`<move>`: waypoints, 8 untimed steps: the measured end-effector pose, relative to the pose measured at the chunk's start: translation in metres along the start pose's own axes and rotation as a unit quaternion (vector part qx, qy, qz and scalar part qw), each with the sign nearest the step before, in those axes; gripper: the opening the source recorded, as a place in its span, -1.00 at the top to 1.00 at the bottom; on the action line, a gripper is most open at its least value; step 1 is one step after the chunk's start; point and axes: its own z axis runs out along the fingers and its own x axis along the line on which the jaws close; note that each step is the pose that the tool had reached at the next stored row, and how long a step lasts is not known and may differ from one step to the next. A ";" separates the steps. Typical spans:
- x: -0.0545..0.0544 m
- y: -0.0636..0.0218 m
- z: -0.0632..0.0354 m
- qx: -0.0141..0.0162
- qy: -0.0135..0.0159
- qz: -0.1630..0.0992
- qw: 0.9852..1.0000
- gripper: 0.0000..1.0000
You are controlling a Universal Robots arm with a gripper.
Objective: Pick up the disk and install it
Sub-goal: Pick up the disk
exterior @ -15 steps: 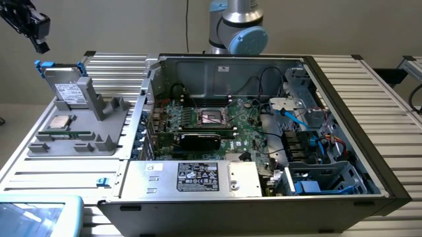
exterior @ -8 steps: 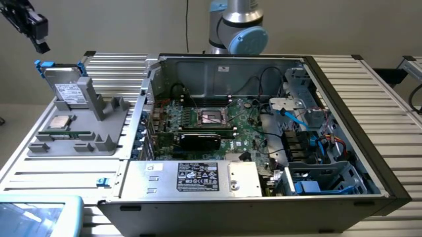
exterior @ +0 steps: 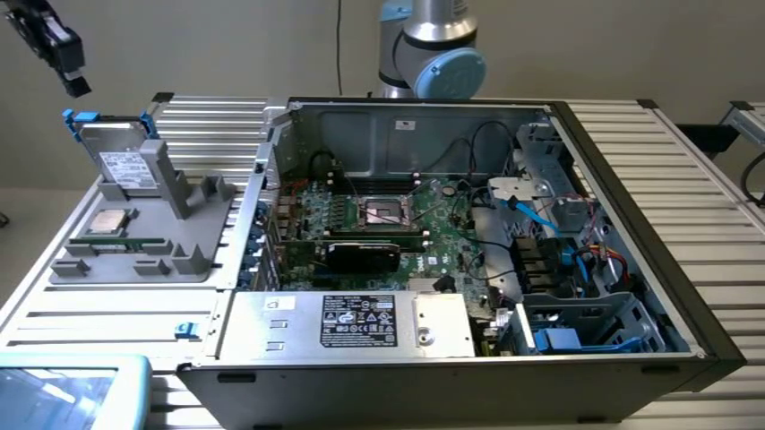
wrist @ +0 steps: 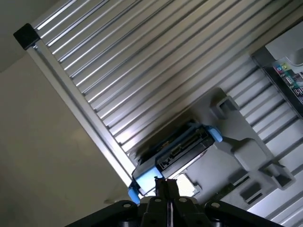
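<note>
The disk [exterior: 124, 164] stands upright on its edge in a grey plastic holder [exterior: 179, 233] at the exterior view's left, its white label facing forward and blue carrier tabs at its top corners. My gripper [exterior: 75, 87] hangs in the air above and slightly to the left of it, apart from it. In the wrist view I look down on the disk's top edge [wrist: 182, 149] with its blue carrier ends, and my gripper [wrist: 166, 182] is shut with nothing between its fingers.
An open computer case [exterior: 622, 170] fills the middle and right, with a motherboard [exterior: 382, 224], a power supply [exterior: 347, 322] and a drive cage [exterior: 597, 327] holding a blue-fronted drive [exterior: 557, 340]. A small silver processor chip [exterior: 110, 221] lies on the holder. Ribbed aluminium table [exterior: 705, 233] all around.
</note>
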 end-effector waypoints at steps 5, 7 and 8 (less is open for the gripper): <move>0.000 0.0000 0.0000 -0.001 -0.001 0.042 0.999 0.79; 0.000 0.0000 0.0000 -0.001 -0.001 0.058 0.998 0.79; 0.000 0.0000 0.0000 -0.002 -0.001 0.066 0.998 0.79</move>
